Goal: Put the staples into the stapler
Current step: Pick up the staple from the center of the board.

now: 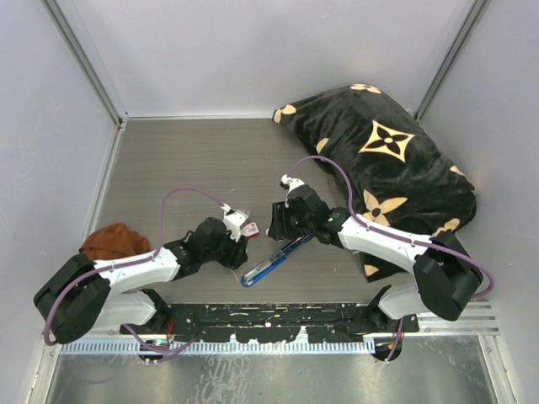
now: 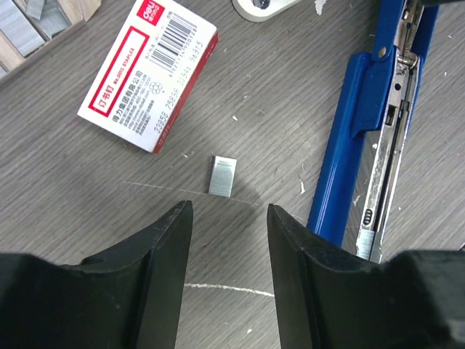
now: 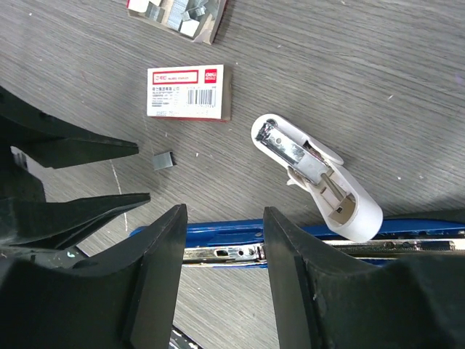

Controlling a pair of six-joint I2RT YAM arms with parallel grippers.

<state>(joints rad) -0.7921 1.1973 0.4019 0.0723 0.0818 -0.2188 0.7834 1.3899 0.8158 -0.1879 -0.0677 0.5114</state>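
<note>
The staples point(image 2: 222, 176) are a small silvery block lying flat on the wood-grain table, just ahead of my left gripper point(image 2: 229, 212). That gripper is open with only bare table between its fingers. The stapler point(image 2: 347, 138) lies opened out to its right, blue arm beside the silver channel point(image 2: 390, 145). In the right wrist view the stapler point(image 3: 225, 251) runs crosswise under my right gripper point(image 3: 221, 214), which hovers open above it. The staples point(image 3: 163, 160) sit left of that gripper. From above, the stapler point(image 1: 274, 261) lies between the left gripper point(image 1: 242, 246) and the right gripper point(image 1: 278, 225).
A red-and-white cardboard box point(image 2: 149, 73) lies just beyond the staples. A white oblong piece point(image 3: 320, 178) rests next to the stapler. An open tray of loose staple blocks point(image 3: 178, 11) is farther back. A black gold-patterned cushion point(image 1: 379, 168) fills the right, and a brown cloth point(image 1: 114, 241) sits left.
</note>
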